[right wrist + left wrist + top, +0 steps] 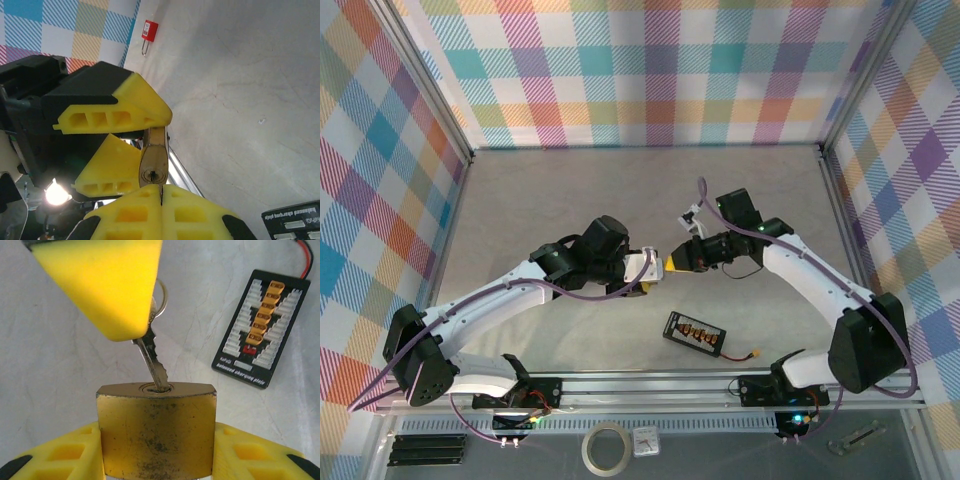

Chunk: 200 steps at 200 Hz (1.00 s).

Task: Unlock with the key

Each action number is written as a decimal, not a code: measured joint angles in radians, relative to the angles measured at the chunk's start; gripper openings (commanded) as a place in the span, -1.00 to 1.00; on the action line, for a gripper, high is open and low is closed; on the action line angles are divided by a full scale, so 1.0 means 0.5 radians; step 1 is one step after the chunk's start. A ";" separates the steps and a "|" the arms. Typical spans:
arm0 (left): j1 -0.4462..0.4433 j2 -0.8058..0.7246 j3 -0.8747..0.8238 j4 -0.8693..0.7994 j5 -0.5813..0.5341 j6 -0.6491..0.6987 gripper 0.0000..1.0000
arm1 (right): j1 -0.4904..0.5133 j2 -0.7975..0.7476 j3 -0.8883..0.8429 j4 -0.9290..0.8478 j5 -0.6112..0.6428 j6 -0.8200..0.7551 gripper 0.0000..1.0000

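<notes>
Left wrist view: key (152, 357) tip seen seated in padlock (156, 435) keyhole; charger board (262, 325) shown beyond
Right wrist view: red lock (147, 31) shown by wall
Left gripper (645, 272): clamped on padlock's sides
Right gripper (161, 200): pinched tight on key, against padlock

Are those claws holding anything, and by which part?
The left gripper clamps the padlock by its sides; the right gripper pinches the key by its head.

From the left wrist the padlock (156, 435) and key (157, 367) are sharp, while the yellow fingertip (105, 285) above the padlock is blurred and brightly lit. From the right wrist a lamp (55, 194) glares white lower left of the padlock. From above, light is even, shadows around the padlock soft
</notes>
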 measured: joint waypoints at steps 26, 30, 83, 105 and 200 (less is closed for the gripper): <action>0.000 0.000 -0.004 0.017 0.050 -0.083 -0.98 | -0.006 -0.035 -0.033 0.075 0.013 0.030 -1.00; 0.000 0.000 -0.005 0.019 0.054 -0.097 -0.98 | -0.008 -0.035 -0.037 0.083 0.011 0.034 -1.00; 0.011 0.000 -0.034 0.068 0.114 -0.256 -0.98 | -0.012 -0.121 -0.130 0.185 0.034 0.069 -1.00; 0.035 -0.001 -0.036 0.100 0.146 -0.323 -0.99 | -0.012 -0.200 -0.187 0.262 0.067 0.105 -1.00; 0.071 -0.047 -0.104 0.307 0.145 -0.565 -1.00 | -0.024 -0.427 -0.372 0.587 0.215 0.317 -1.00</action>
